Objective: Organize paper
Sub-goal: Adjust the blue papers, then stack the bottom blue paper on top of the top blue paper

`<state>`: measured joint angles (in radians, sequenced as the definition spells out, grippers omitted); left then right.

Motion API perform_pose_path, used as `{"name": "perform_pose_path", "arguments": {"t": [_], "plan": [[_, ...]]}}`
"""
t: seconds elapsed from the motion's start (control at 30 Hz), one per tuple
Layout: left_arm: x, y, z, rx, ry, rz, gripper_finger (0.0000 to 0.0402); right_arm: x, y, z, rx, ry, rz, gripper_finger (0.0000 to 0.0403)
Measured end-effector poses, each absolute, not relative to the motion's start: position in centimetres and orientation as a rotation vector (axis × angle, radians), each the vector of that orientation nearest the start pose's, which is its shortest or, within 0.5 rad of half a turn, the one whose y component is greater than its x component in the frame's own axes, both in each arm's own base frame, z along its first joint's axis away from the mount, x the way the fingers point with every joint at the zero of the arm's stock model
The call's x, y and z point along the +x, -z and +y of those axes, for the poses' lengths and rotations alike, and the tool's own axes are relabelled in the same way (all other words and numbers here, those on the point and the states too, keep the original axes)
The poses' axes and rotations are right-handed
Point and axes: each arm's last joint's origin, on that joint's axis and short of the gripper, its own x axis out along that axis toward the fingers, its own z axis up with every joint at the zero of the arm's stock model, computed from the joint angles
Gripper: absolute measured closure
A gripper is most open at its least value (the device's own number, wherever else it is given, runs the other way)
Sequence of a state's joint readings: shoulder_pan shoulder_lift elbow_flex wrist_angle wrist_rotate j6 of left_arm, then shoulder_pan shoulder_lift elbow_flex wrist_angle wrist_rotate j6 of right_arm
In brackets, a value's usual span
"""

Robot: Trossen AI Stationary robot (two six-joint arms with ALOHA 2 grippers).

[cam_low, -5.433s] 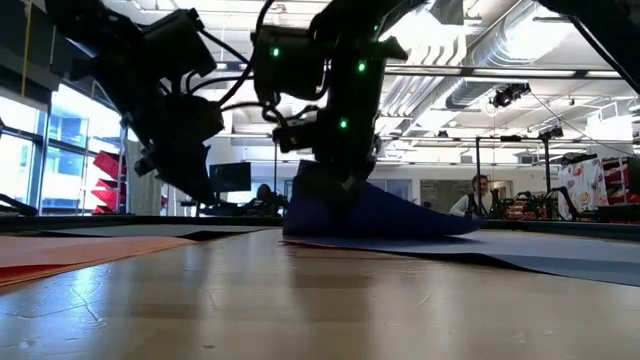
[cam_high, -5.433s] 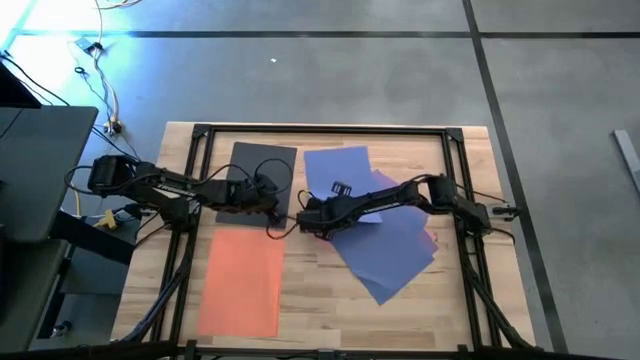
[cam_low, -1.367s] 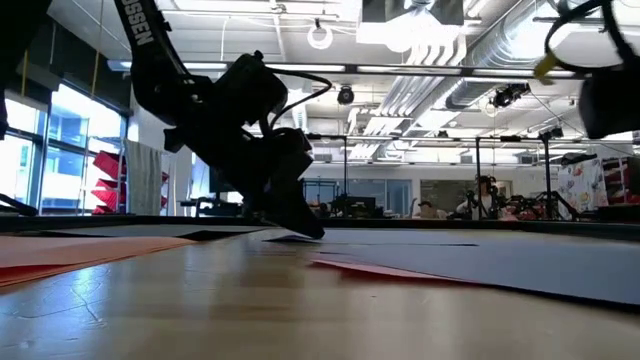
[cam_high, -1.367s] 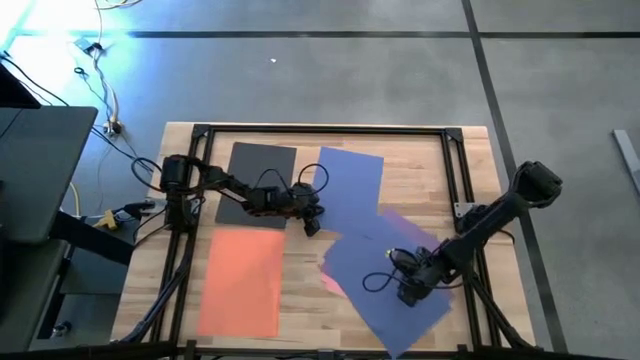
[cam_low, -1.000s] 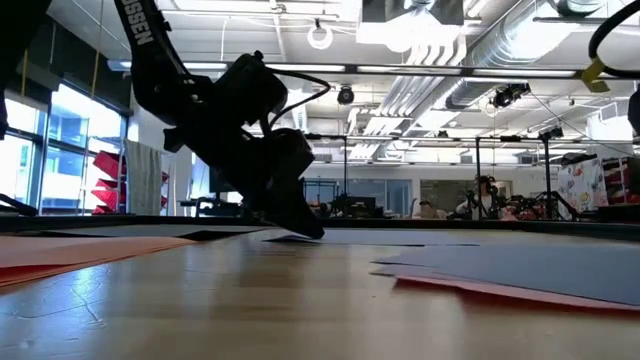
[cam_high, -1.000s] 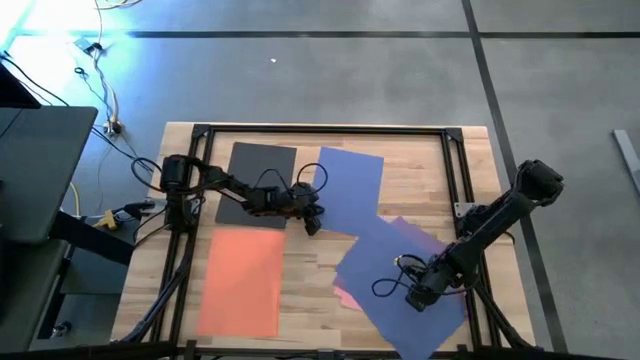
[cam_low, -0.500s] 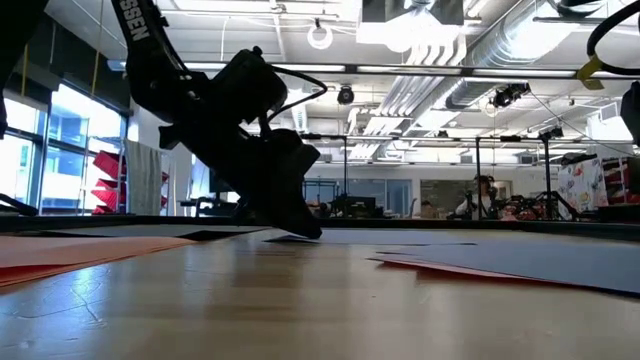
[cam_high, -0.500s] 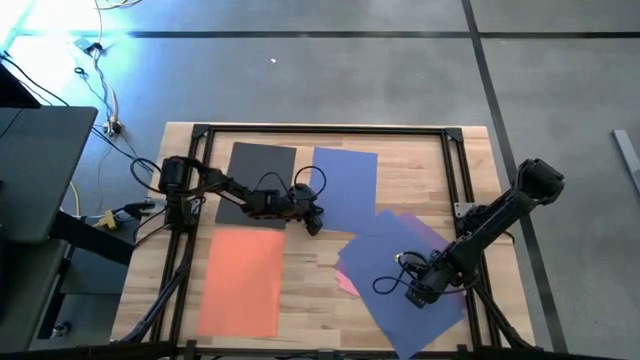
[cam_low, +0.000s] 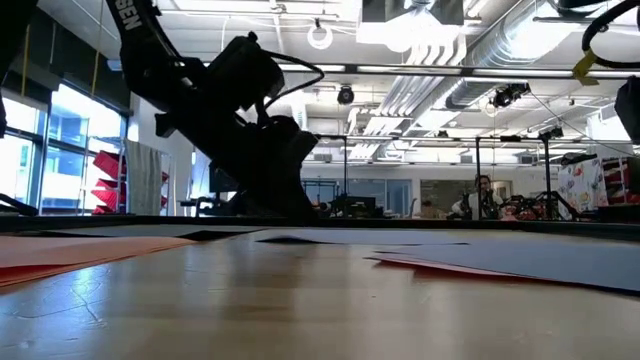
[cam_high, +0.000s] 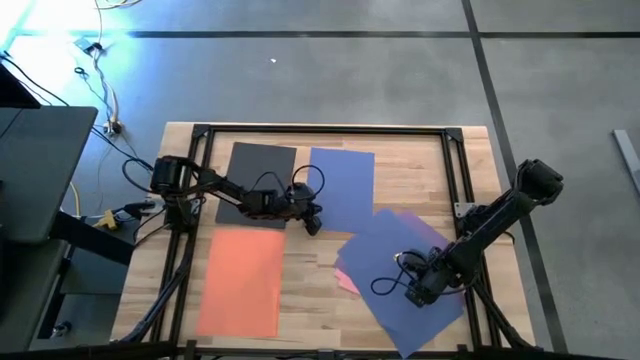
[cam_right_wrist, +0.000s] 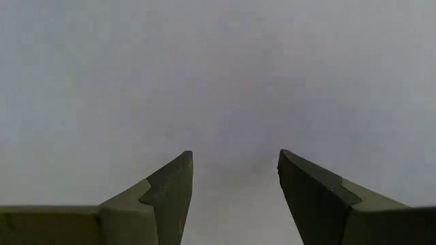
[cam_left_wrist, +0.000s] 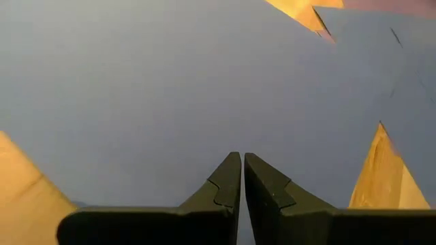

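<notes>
Pale wooden worktop (cam_high: 300,300) on a grey concrete floor carries all the sheets, with a black frame around its edges. Farthest left lies the orange sheet (cam_high: 242,280), flat and square to the near edge, and just behind it the dark grey sheet (cam_high: 262,162), partly under the left arm. The left gripper (cam_high: 313,222) sits at the near left corner of the blue sheet (cam_high: 343,185), its fingers (cam_left_wrist: 228,178) pressed shut together and tipped down onto the paper, so it looks to be pinning or dragging the sheet rather than pinching it. Right of that, a second blue sheet (cam_high: 400,275) lies skewed over the purple and pink sheets (cam_high: 345,282), of which only slivers show at the left and far edges. The right gripper (cam_high: 418,290) rests low over the middle of the second blue sheet with its fingers (cam_right_wrist: 170,187) part open and nothing between them. Such paper is likely very light, limp and slick on the wood: it should slide readily under a pressing fingertip but will buckle or crease if pushed from one edge, and stacked sheets may drag each other along. A flat sheet offers no grip in its middle; the better hold is probably an edge or corner worked past the worktop or lifted slightly, or else downward pressure near a corner to steer it.
</notes>
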<state>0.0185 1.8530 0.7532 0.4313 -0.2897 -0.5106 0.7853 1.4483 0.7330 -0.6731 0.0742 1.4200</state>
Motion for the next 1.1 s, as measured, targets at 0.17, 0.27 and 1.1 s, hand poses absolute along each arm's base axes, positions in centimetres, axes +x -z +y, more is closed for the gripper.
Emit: {"name": "perform_pose_path", "arguments": {"t": [0.17, 0.27, 1.1], "plan": [[33.4, -10.9, 1.3, -0.364, -0.446, 0.558, 0.0402, 17.2, -19.0, 16.2, 0.434, 0.491, 1.239, 0.0204], [33.5, -11.1, 1.0, -0.335, -0.420, 0.551, 0.0402, 17.5, -20.4, 17.0, 0.310, 0.434, 1.084, 0.0204], [32.5, -13.6, 0.5, -0.127, -0.428, 0.592, 0.0402, 17.0, -12.4, 35.0, -0.263, -0.401, 1.069, 0.0168]]}}
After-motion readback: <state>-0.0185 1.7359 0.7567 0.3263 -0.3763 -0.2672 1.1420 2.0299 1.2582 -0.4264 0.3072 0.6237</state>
